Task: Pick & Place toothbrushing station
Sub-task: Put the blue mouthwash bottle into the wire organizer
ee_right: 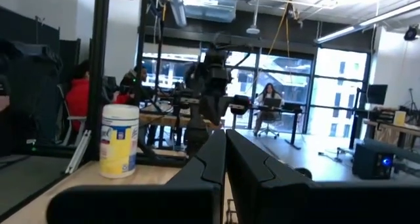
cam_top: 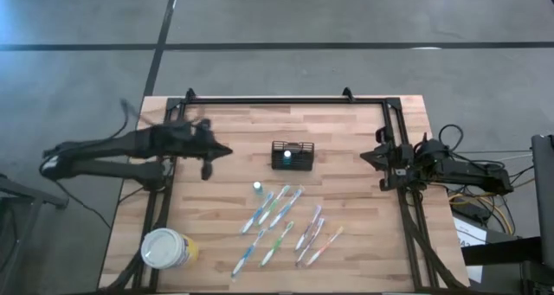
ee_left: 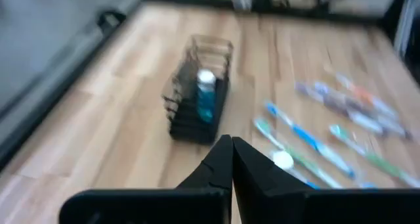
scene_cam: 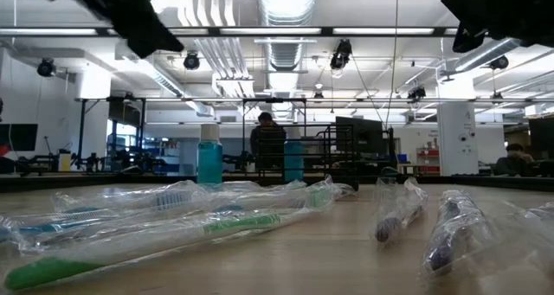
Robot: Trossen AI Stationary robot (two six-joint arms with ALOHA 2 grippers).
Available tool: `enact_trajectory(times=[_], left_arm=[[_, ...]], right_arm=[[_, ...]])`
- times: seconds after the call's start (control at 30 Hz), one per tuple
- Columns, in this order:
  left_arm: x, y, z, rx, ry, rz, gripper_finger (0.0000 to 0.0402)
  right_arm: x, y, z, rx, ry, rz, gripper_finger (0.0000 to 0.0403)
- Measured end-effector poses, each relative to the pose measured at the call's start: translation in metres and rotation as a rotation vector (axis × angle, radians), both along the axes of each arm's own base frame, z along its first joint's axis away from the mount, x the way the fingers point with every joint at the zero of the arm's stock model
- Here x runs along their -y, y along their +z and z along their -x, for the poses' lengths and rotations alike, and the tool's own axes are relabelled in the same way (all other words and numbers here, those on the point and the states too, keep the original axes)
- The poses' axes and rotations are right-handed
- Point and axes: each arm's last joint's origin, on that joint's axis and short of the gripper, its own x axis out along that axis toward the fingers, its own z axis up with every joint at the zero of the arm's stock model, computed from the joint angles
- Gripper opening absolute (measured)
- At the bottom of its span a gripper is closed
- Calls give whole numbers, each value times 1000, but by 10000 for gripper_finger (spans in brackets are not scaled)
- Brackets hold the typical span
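I am holding my left gripper [cam_top: 206, 168] closed and empty, hovering near the table's left edge. The black caddy [cam_top: 292, 156] is standing near the table's [cam_top: 363, 252] middle, toward the far edge; I should open wide before reaching its rim. My right gripper [cam_top: 370, 156] is waiting closed at the right edge.

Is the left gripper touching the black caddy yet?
Apart. The high view shows bare wood between the left gripper and the black caddy; the left wrist view shows its shut fingertips short of the caddy.
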Motion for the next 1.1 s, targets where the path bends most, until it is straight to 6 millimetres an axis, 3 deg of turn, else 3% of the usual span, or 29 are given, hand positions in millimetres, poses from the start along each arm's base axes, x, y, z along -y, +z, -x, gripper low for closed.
enact_trajectory(times=[0.23,0.67,0.83,1.1], left_arm=[[12,18,-57,-194,-91,14,39],[54,13,-143,-584,-307,-112,195],[55,2,-160,-691,-361,-126,228],[55,-18,-162,-715,-401,-114,232]], right_arm=[[1,-15,-4,-46,-3,-17,8],[1,-15,-4,-45,-24,-50,8],[1,-15,-4,-47,-24,-52,8],[2,-18,-4,-77,-26,-53,8]])
